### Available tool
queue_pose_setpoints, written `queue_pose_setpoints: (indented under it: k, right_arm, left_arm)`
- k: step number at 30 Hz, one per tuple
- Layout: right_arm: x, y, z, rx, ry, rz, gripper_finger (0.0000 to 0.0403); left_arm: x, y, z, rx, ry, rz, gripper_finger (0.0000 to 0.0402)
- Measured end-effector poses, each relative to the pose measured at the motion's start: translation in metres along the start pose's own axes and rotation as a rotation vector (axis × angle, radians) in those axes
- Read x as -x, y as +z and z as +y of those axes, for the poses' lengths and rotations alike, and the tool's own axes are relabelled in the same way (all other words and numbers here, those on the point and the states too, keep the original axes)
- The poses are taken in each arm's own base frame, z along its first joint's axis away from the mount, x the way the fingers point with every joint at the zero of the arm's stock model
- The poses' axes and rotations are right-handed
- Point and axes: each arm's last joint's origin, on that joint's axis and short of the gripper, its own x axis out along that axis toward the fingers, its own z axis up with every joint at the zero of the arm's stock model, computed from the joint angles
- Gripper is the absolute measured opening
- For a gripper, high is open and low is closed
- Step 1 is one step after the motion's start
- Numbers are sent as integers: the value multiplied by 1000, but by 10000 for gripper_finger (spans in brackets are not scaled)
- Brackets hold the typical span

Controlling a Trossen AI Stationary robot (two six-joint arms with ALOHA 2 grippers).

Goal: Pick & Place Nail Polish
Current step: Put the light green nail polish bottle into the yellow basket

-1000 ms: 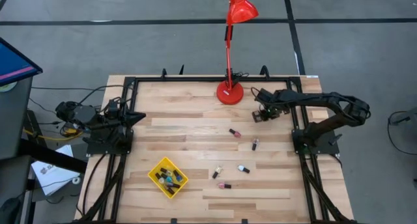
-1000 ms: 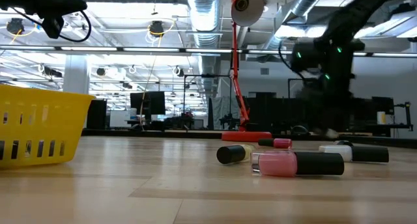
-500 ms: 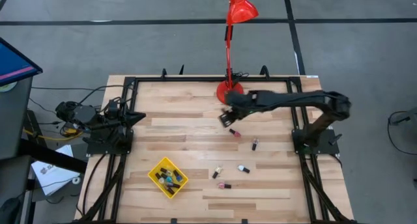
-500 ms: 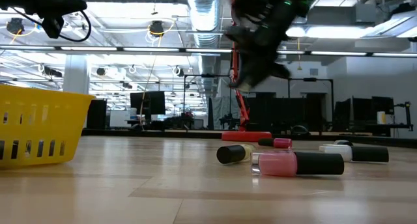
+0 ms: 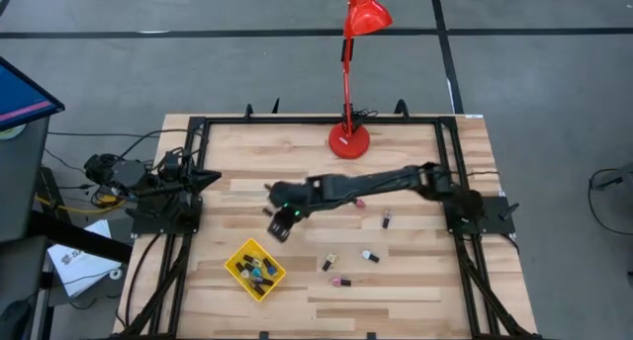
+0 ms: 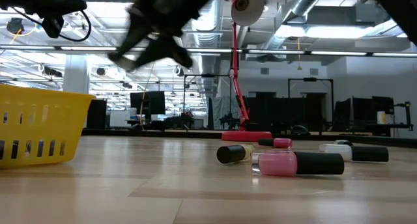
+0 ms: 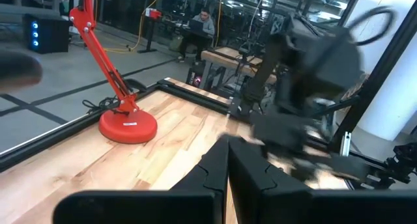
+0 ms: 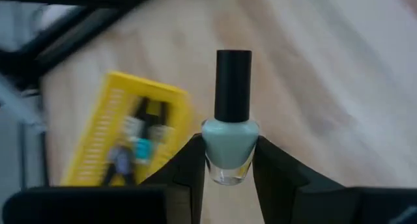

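Note:
My right gripper [image 5: 280,221] hovers over the table's left middle, just far-right of the yellow tray [image 5: 239,261]. It is shut on a pale teal nail polish bottle [image 8: 228,146] with a black cap [image 8: 233,84]. The tray holds several bottles and also shows in the right wrist view [image 8: 107,129] and the low view [image 6: 39,123]. Several loose bottles lie on their sides on the table: a pink one [image 5: 340,281], others [image 5: 369,255], [image 5: 329,262], [image 5: 387,218]. My left gripper [image 5: 213,177] waits shut at the table's left edge. My right gripper pinches the bottle's pale teal glass body [image 8: 229,160] between its two fingers [image 8: 186,165], one on each side. The black cap sticks out past the fingertips, in line with the fingers. The bottle is lifted clear of the table.
A red desk lamp stands on its round base [image 5: 348,139] at the table's far middle. A black frame [image 5: 198,132] runs around the table. In the low view a pink bottle [image 6: 296,163] and a pale one [image 6: 234,154] lie near the camera. Bare wood lies between tray and loose bottles.
My right gripper has swept from the table's far right, near the lamp base, toward the left and near edges, ending close to the yellow tray. The arm has stretched out across the table. The loose bottles and the tray have stayed in place.

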Motion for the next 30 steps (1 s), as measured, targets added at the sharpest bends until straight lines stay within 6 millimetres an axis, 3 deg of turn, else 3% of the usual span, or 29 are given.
queue_pose_setpoints:
  k: [8, 15, 26, 30]
  right_arm:
    - [-41, -7, 45, 178, 81, 6, 90]
    - [-63, -31, 66, 241, 126, -13, 90]
    - [-90, -56, 65, 254, 81, 43, 90]
    - [-90, -58, 64, 238, 65, 69, 112]
  left_arm:
    - [0, 0, 0, 1, 0, 0, 3]
    - [0, 0, 0, 0, 1, 3, 3]
    - [-2, 0, -1, -5, 2, 9, 3]
    - [-2, 0, -1, -6, 3, 9, 3]
